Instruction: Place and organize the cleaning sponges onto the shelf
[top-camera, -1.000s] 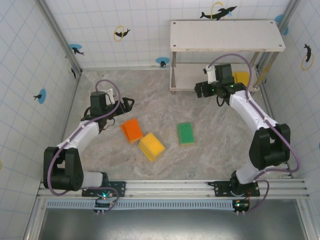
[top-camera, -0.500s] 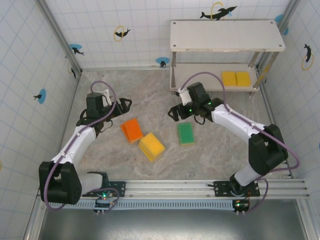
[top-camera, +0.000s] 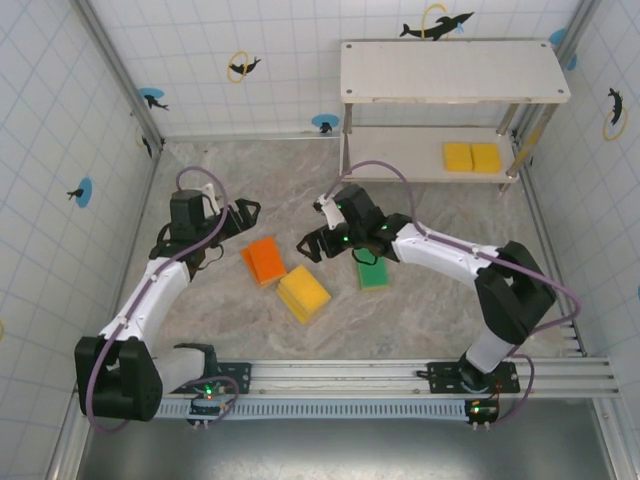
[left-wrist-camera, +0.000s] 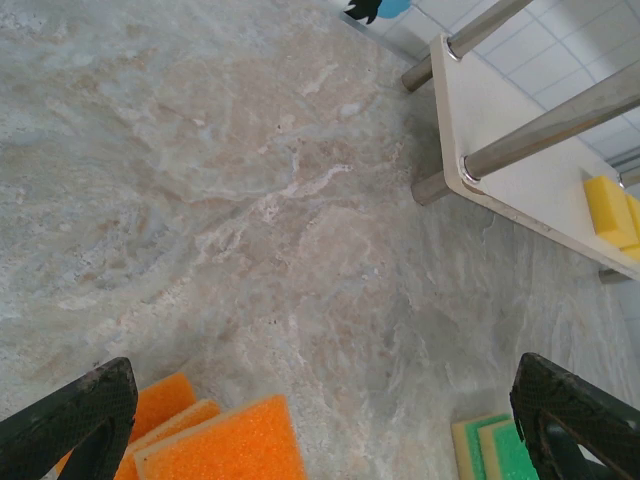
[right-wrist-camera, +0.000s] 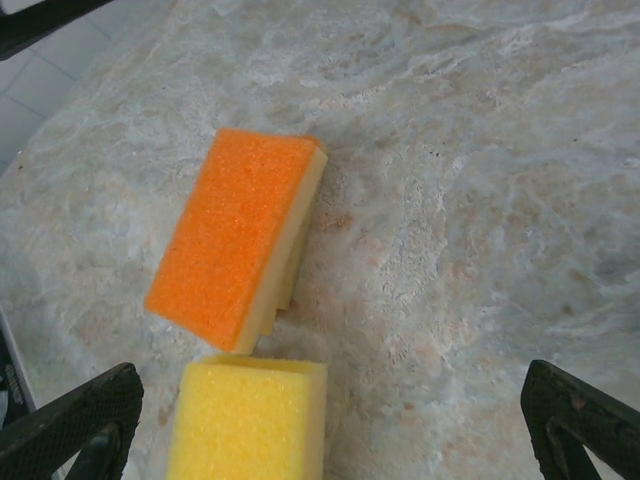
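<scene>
The right tool (top-camera: 313, 244) hangs open and empty above the table (top-camera: 430, 312). The orange sponge (top-camera: 264, 260) and the yellow sponge (top-camera: 303, 293) lie just beside its spread fingers, and the green sponge (top-camera: 373, 274) is partly covered by its arm. That arm reaches well leftward across the table. The left tool (top-camera: 247, 212), likewise open and empty, hovers near the orange sponge's far side, its arm stretched forward. On the lower board of the shelf (top-camera: 455, 70) sit two yellow sponges (top-camera: 471, 157), touching, well apart from both tools.
</scene>
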